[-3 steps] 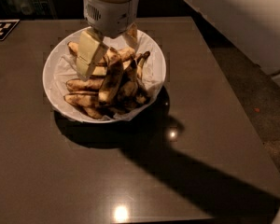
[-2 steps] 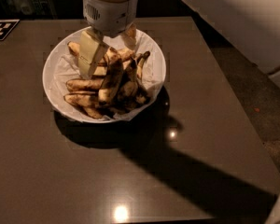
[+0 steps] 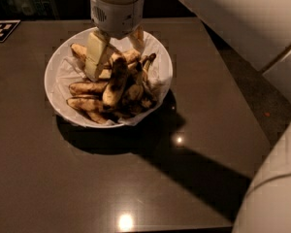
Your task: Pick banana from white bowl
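Camera view: the gripper (image 3: 115, 62) hangs over the rear half of the white bowl (image 3: 57, 84), its pale round wrist housing above the rim. Its fingers (image 3: 96, 55) stand apart, one on each side of the raised upper end of the banana (image 3: 114, 84). That long, brown-streaked banana leans steeply in the middle of the bowl, its lower end resting on a heap of other spotted bananas (image 3: 87, 88). The bowl sits on the far left part of a dark glossy desk (image 3: 63, 178). A black-and-white marker (image 3: 1, 30) lies at the desk's far left corner. A pale part of the robot's body (image 3: 276, 198) fills the lower right corner.
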You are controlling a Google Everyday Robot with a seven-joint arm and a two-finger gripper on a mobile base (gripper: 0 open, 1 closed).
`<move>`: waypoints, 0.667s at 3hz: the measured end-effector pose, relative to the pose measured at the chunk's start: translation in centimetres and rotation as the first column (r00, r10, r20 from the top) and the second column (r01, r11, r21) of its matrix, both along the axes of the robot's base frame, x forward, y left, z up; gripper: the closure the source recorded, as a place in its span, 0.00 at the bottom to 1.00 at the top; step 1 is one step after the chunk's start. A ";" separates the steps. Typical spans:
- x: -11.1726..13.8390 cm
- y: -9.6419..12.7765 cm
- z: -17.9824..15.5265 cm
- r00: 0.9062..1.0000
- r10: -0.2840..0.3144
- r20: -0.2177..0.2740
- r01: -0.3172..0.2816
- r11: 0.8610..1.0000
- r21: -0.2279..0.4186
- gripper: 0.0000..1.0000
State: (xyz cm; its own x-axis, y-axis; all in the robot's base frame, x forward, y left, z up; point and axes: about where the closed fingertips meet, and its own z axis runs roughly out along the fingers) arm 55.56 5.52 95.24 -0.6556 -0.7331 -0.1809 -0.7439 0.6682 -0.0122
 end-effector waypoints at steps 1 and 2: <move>1.1 -0.2 -2.2 0.999 -0.016 -0.038 0.014 0.999 -0.033 0.37; 1.5 0.3 -2.0 1.000 -0.014 -0.014 0.014 1.000 -0.009 0.60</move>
State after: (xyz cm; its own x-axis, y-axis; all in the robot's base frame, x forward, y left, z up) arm 57.10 5.84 93.24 -0.6679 -0.7257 -0.1649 -0.7348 0.6782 -0.0082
